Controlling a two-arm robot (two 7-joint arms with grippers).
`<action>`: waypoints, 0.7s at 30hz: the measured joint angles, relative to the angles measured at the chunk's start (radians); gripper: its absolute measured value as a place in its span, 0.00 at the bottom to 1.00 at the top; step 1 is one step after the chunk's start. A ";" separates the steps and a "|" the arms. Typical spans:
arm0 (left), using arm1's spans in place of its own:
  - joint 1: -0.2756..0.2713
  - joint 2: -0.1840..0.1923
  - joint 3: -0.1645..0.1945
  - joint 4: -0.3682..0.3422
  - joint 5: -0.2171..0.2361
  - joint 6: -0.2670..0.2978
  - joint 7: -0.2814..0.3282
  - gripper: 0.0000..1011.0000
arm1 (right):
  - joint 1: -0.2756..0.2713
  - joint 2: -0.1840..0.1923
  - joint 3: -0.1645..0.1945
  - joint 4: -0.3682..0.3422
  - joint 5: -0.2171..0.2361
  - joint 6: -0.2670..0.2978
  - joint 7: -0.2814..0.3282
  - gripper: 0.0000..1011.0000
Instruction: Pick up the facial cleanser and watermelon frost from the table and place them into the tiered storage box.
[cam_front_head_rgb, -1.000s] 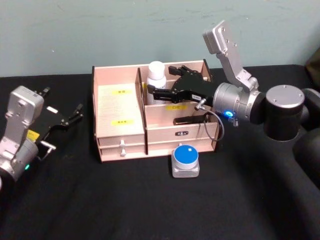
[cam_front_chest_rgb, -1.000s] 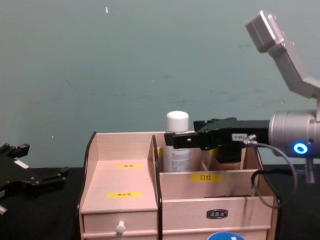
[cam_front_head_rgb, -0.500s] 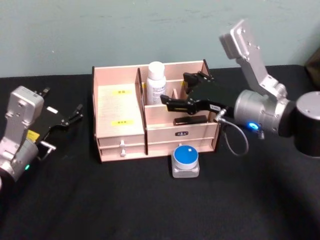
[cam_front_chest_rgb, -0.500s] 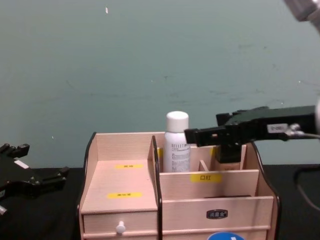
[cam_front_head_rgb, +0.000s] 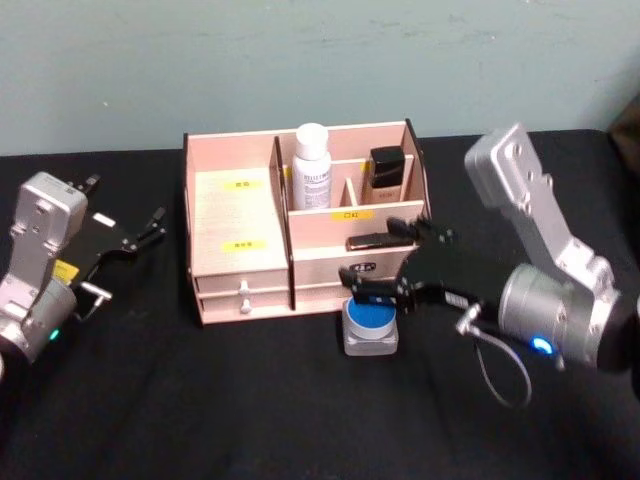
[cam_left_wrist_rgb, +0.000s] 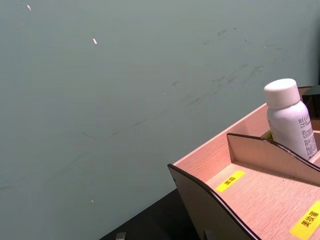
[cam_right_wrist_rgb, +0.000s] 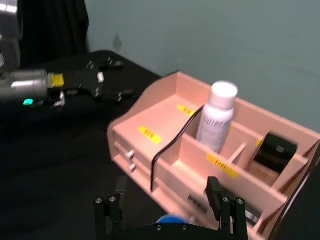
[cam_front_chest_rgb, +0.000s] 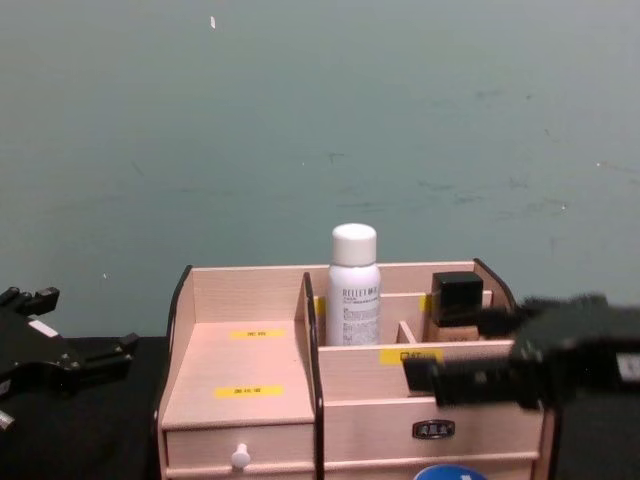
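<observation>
Right tool (cam_right_wrist_rgb: 162, 195): spread wide and holding nothing, still moving well above the frost tin, its fingers not yet around the blue lid.
Frost tin (cam_front_head_rgb: 371, 318): a small squarish silver tin with a round blue lid, taken here to be the watermelon frost. It sits on the black worktop (cam_front_head_rgb: 250, 400) directly beneath the tool and just short of the box front; whether it touches the box cannot be told.
Handling: likely light and rigid, with smooth metal sides that could slip or twist in a loose pinch. The flat side walls below the lid look the surest place to grip, squarely and low. The lid may not be tight, so it is better left alone.
Box (cam_front_head_rgb: 232, 212): just beyond the tool, its stepped compartments open at the top.
Dark item (cam_front_head_rgb: 378, 241): lying flat in the front right trough of the box, the compartment closest beyond the tool.
Cleanser (cam_front_head_rgb: 312, 165): a white-capped bottle standing upright in a rear compartment, well beyond the tool and a little to its left. It looks already stowed.
Black-capped bottle (cam_front_head_rgb: 386, 170): upright in the rear right compartment, straight beyond the tool, with a divider between it and the cleanser.
Left tool (cam_front_head_rgb: 130, 245): parked low over the worktop far off to the working tool's left, clear of the box, fingers apart and empty.
Stage: one item appears stowed, and the tin is not yet gripped.
</observation>
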 joint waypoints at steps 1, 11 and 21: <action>0.000 0.000 0.000 0.000 0.000 0.000 0.000 1.00 | -0.014 0.004 0.001 -0.007 -0.004 -0.002 -0.004 0.99; 0.000 0.000 0.000 0.000 0.000 0.000 0.000 1.00 | -0.127 0.017 0.015 -0.039 -0.043 -0.011 -0.039 0.99; 0.000 0.000 0.000 0.000 0.000 0.000 0.000 1.00 | -0.159 -0.003 0.037 -0.010 -0.073 0.004 -0.055 0.99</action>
